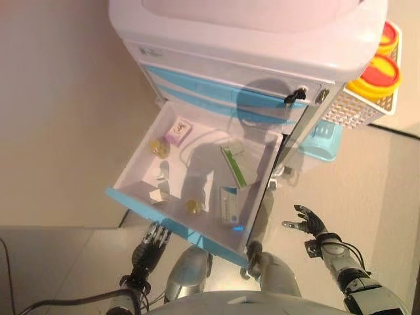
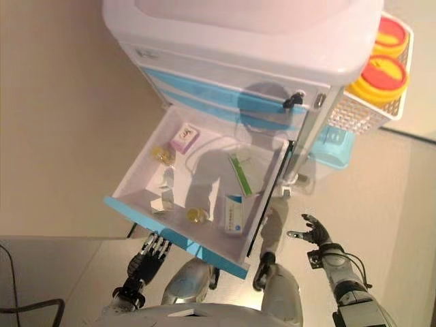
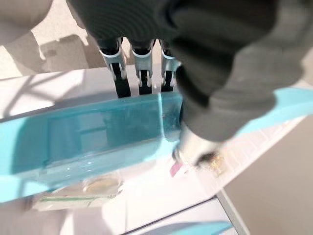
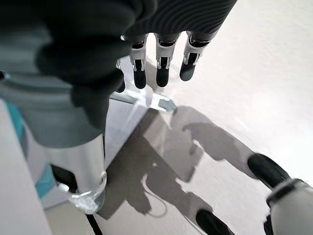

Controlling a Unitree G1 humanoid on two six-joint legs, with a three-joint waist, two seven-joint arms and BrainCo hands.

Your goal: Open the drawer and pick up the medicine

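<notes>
The cart's lower drawer point(image 1: 133, 164) stands pulled out, with its light blue front point(image 1: 197, 235) toward me. Inside lie a pink box point(image 1: 178, 130), a green and white box point(image 1: 234, 165), a blue and white box point(image 1: 229, 205), small round yellow items and a foil strip point(image 1: 157, 193). My left hand point(image 1: 153, 244) is just under the blue front, fingers point(image 3: 140, 63) straight with their tips against its edge and the thumb beside it. My right hand point(image 1: 314, 224) hangs open in the air to the right of the drawer, holding nothing; its fingers point(image 4: 164, 63) are spread over the floor.
The white cart point(image 1: 249, 39) has closed blue drawers point(image 1: 197, 88) above the open one and a black key point(image 1: 295, 96) at its right. A white side basket point(image 1: 361, 108) holds yellow and red containers point(image 1: 377, 72). A light blue bin point(image 1: 325, 141) hangs below it.
</notes>
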